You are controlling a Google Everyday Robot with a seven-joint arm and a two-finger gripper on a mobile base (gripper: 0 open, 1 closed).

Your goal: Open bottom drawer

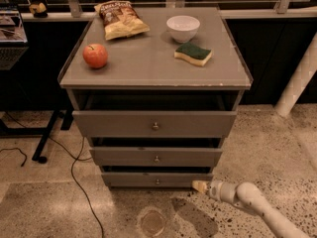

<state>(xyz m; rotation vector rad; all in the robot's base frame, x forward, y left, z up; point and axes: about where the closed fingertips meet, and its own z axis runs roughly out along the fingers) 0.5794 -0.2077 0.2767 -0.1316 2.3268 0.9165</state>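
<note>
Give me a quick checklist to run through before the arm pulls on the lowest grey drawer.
1. Target found: the short grey wooden bottom drawer is the lowest of three. Ok.
2. Its small round metal knob is in plain sight with nothing covering it. Ok.
3. Gripper lined up on the knob: not ok. It sits low, near the drawer front's right end, to the right of the knob.
4. Gripper touching the drawer front: cannot tell.
5. Floor in front is free for the drawer to slide: cannot tell. A round pale patch lies there, and it may be flat or raised.
</note>
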